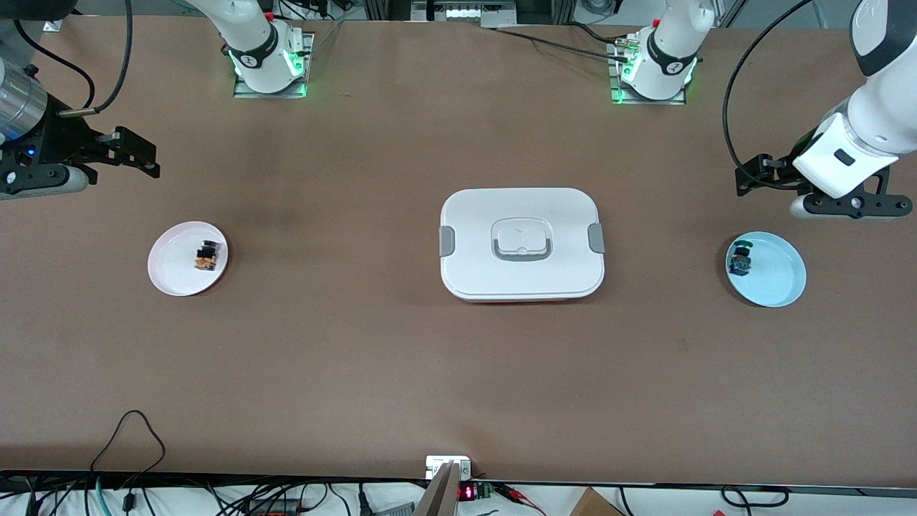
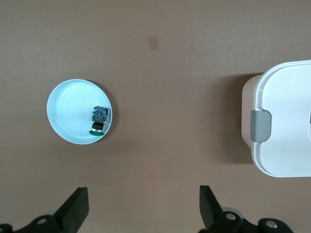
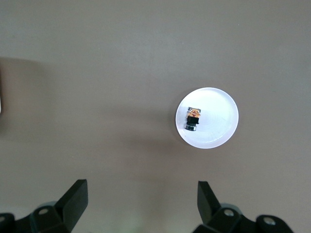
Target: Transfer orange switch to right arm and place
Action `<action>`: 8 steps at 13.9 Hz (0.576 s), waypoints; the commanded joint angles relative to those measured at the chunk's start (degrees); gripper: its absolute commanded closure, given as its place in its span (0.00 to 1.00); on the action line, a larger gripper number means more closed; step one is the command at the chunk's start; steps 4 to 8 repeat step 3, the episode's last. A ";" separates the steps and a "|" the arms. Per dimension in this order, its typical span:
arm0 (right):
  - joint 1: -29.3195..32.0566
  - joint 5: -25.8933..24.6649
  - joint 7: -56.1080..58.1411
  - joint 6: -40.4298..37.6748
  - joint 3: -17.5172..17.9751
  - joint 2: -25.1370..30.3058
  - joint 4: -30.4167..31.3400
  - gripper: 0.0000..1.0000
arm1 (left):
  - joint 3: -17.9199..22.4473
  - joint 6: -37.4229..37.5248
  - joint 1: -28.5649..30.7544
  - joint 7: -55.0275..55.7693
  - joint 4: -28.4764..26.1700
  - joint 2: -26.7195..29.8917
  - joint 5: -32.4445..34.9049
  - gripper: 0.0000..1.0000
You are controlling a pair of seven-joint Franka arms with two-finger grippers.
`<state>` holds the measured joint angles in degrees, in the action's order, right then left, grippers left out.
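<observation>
The orange switch [image 1: 206,256], black with an orange cap, lies on a white plate [image 1: 175,269] toward the right arm's end of the table. It also shows in the right wrist view [image 3: 193,119], on the plate [image 3: 219,115]. My right gripper [image 1: 145,156] is open and empty in the air, over bare table beside that plate. My left gripper [image 1: 746,177] is open and empty, over bare table beside a light blue plate [image 1: 777,276] at the left arm's end. Both wrist views show the open jaws with only table between them, right [image 3: 141,200] and left [image 2: 144,204].
A black switch with blue and green parts [image 1: 741,261] lies on the light blue plate [image 2: 68,109], also in the left wrist view [image 2: 98,119]. A closed white lunch box [image 1: 521,244] with grey latches sits mid-table. Cables run along the table's near edge.
</observation>
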<state>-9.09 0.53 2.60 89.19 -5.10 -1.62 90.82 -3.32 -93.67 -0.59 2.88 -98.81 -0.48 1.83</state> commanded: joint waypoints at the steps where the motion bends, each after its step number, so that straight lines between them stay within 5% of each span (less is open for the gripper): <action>1: 1.00 -0.44 -0.58 -0.77 0.97 0.03 -0.73 0.00 | -0.02 1.12 -0.12 0.37 0.46 0.57 -0.69 0.00; 8: 1.09 -0.44 -0.49 -1.21 0.97 -0.05 -0.73 0.00 | -0.02 1.12 -0.12 0.37 0.46 0.57 -0.60 0.00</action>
